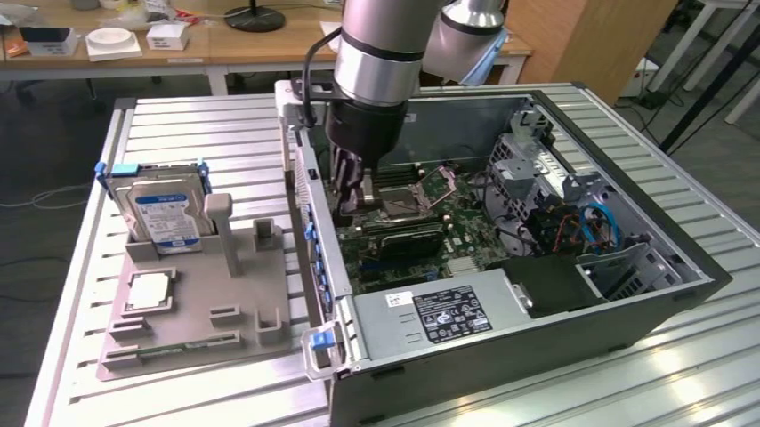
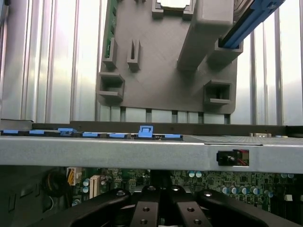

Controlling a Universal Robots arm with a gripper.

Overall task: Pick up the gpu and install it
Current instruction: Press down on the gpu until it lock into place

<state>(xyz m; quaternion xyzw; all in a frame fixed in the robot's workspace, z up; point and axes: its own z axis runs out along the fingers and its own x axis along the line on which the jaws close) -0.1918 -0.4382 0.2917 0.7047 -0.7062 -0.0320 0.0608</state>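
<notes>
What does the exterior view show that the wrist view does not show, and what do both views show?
Exterior view alone: the label of the silver hard drive standing in the grey holder, the power supply in the case, and the arm reaching down over the motherboard.

Wrist view alone: the gripper from close up, jaws shut, above the green board.

Both: the grey holder, the slatted metal table, the open computer case and its blue clips.

Arm comes in from top of exterior view, wrist pointing straight down, approx vertical. Gripper hangs low below the black wrist section, fingers pointing down. In wrist view the fingers sit drawn together w/ no gap btwn them, linkages folded in; looks fully closed, though tips themselves are hard to make out.
</notes>
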